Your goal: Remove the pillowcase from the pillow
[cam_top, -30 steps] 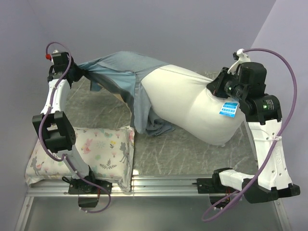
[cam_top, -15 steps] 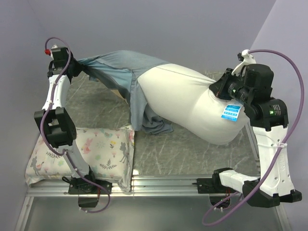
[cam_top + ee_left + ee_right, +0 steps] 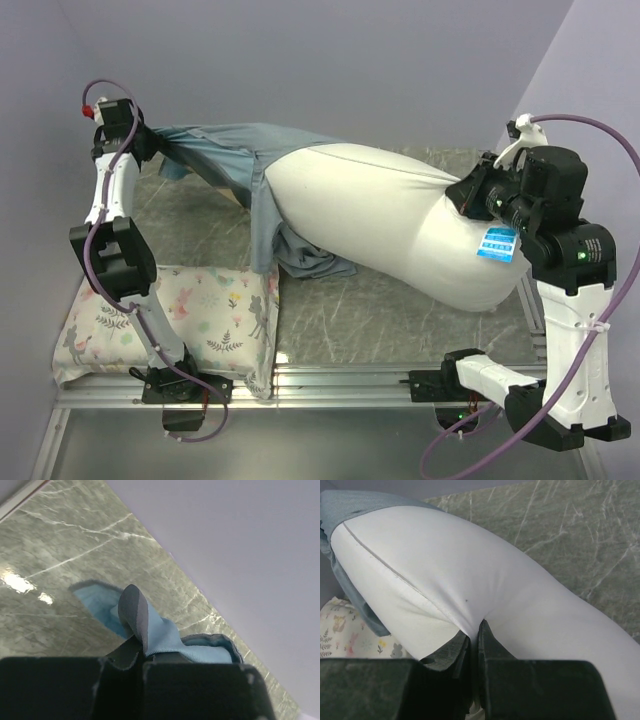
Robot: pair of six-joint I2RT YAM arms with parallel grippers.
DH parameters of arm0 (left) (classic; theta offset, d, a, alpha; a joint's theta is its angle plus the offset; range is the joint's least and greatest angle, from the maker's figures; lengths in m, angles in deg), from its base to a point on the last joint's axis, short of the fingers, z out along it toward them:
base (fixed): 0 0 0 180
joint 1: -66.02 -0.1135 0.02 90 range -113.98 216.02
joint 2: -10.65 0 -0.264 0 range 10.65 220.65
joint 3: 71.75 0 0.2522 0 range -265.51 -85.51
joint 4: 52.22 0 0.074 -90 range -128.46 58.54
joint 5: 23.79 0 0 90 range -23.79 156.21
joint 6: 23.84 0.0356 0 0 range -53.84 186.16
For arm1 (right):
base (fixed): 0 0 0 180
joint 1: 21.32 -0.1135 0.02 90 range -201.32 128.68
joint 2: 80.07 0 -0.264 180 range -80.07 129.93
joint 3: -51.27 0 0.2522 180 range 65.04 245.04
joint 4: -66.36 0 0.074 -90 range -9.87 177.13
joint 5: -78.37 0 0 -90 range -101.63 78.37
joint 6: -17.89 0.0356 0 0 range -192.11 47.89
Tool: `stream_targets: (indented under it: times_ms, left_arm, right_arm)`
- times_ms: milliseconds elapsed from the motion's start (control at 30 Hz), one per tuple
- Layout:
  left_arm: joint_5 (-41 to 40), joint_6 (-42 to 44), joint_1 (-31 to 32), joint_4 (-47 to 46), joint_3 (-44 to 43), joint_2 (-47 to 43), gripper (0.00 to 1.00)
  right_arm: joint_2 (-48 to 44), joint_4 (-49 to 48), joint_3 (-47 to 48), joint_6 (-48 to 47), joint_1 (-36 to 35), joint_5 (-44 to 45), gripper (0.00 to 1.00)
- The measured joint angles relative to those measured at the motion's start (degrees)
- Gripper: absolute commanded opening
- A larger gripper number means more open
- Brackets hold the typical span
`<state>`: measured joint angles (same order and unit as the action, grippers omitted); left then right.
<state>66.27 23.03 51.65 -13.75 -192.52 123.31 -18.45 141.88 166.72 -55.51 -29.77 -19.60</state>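
Note:
The plump white pillow [image 3: 400, 225] hangs stretched above the table's middle, its blue-and-white tag [image 3: 497, 243] at the right end. My right gripper [image 3: 458, 192] is shut on a pinch of the pillow [image 3: 470, 580] near that end. The blue-grey pillowcase [image 3: 230, 150] still covers the pillow's far left end, inside out, and is pulled taut to the back left. There my left gripper [image 3: 150, 145] is shut on a fold of the pillowcase [image 3: 150, 630], held above the table. A loose part of the pillowcase hangs down onto the table in front of the pillow.
A smaller floral deer-print pillow [image 3: 170, 320] lies at the front left, beside the left arm's base. The marbled grey table [image 3: 400, 320] ends at a metal rail in front. Lilac walls stand close behind and on both sides.
My right gripper has pulled the pillow to the right, and my left gripper has drawn the pillowcase further left and back. More of the white pillow is bare.

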Motion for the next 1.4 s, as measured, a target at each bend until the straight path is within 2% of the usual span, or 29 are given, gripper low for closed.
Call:
stream_targets:
  times_ms: [400, 767, 1000, 1233, 1400]
  left_arm:
    - [-0.7, -0.1, -0.5, 0.1, -0.5, 0.2, 0.0]
    - [-2.2, 0.0, -0.8, 0.3, -1.9, 4.0, 0.0]
    - [-2.9, 0.5, -3.0, 0.3, -1.9, 5.9, 0.0]
    - [-7.3, 0.6, -6.3, -1.5, -1.9, 7.3, 0.0]
    - [-6.0, 0.5, -6.8, -4.9, -0.4, 7.2, 0.0]
  right_arm:
    - [-0.1, 3.1, 5.7, -1.0, 0.1, 1.1, 0.0]
    - [0.0, 5.4, 7.1, -1.3, 0.1, 1.7, 0.0]
    - [-0.1, 6.9, 9.4, -1.6, 0.5, 2.6, 0.0]
    - [-1.9, 6.9, 10.5, -2.2, 1.6, 6.0, 0.0]
    - [-2.6, 6.5, 9.1, -2.3, 2.0, 6.7, 0.0]
